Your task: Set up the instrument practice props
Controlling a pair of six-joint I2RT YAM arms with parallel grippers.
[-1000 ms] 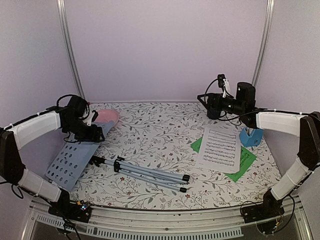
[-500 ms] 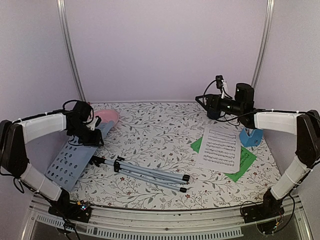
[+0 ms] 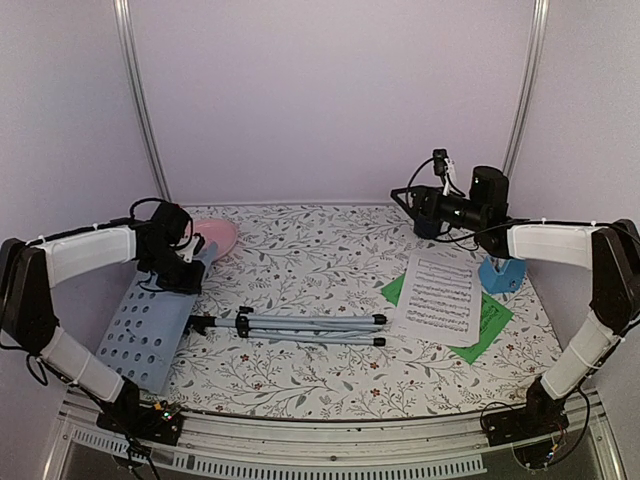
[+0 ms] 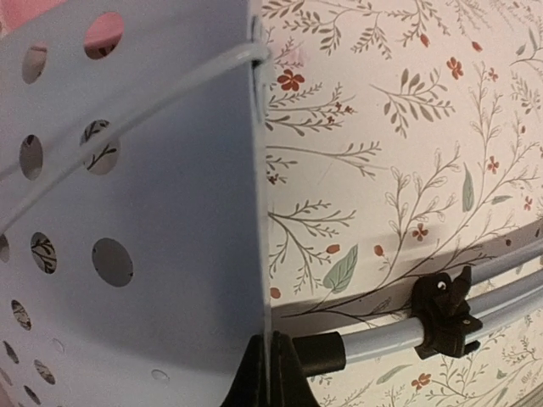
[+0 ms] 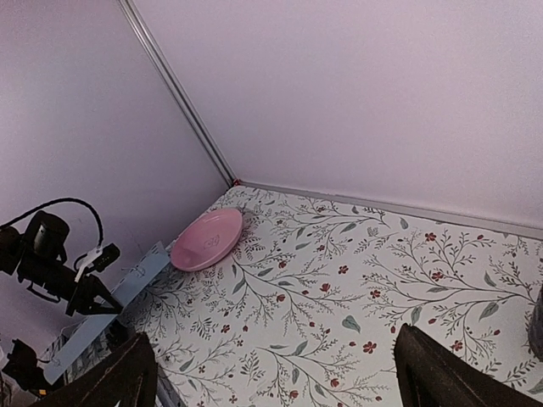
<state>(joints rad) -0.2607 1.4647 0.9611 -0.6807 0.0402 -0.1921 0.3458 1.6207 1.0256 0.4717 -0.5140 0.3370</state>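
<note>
The music stand lies flat on the table, its pale perforated desk point(image 3: 143, 328) at the left and its folded silver tripod point(image 3: 310, 323) pointing right. My left gripper point(image 3: 186, 277) is shut on the desk's right edge. In the left wrist view the gripper point(image 4: 270, 360) pinches that thin edge, with the perforated desk point(image 4: 127, 212) to the left and the tripod tube point(image 4: 488, 292) to the right. A white sheet-music page point(image 3: 438, 296) lies on a green page point(image 3: 484, 322), with the blue metronome point(image 3: 501, 273) beside them. My right gripper point(image 3: 413, 203) hovers open at the back right, and again point(image 5: 276, 377) holds nothing.
A pink plate point(image 3: 214, 237) sits at the back left beside the stand's desk, also seen as the plate point(image 5: 208, 238) in the right wrist view. A dark mug point(image 3: 430, 226) stands under the right gripper. Floral cloth covers the table, with walls close on three sides.
My left gripper has shut on the desk's edge. The stand has swung: the tripod now lies nearly level across the table and the desk sits closer to the front. The right arm barely moved.
</note>
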